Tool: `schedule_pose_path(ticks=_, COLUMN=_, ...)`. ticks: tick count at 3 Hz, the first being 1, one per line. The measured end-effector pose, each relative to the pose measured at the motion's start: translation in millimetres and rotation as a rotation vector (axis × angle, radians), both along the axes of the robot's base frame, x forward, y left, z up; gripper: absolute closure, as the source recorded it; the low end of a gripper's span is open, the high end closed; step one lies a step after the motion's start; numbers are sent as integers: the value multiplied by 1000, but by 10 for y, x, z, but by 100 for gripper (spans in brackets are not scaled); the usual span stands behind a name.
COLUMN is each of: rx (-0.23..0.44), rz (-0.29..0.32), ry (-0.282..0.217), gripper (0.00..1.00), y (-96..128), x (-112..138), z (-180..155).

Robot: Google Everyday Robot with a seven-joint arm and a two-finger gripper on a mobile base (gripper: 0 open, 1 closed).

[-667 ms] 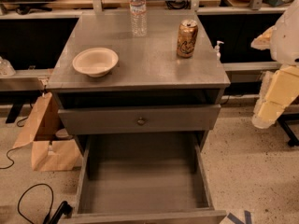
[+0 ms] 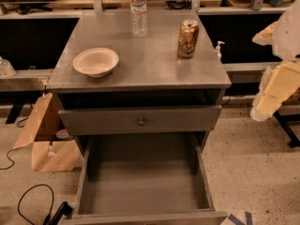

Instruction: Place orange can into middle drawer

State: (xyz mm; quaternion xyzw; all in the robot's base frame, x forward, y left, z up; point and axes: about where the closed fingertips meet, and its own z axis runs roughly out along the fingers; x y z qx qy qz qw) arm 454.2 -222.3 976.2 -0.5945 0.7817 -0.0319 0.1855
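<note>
The orange can point(image 2: 188, 38) stands upright on the right rear part of the grey cabinet top point(image 2: 154, 64). The middle drawer point(image 2: 140, 184) is pulled out wide below, and its bare grey floor holds nothing. My gripper point(image 2: 271, 93), a cream-coloured piece at the end of my arm, hangs at the right edge of the view. It is well to the right of the cabinet and higher than the can, apart from both.
A clear water bottle point(image 2: 138, 11) stands at the back of the top. A white bowl point(image 2: 95, 61) sits at its left. The shallow drawer with a round knob point(image 2: 141, 121) is closed. A paper bag point(image 2: 47, 135) and cables lie on the floor at the left.
</note>
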Motion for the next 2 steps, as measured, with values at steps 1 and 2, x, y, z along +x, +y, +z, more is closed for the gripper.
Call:
schedule_pose_path(ticks=1, rx=135, rz=10, ry=-110, gripper=0, y=-30, x=545, z=0)
schedule_pose_path(ticks=2, rx=412, rz=-13, ry=-278, gripper=0, y=-133, x=1268, z=-95)
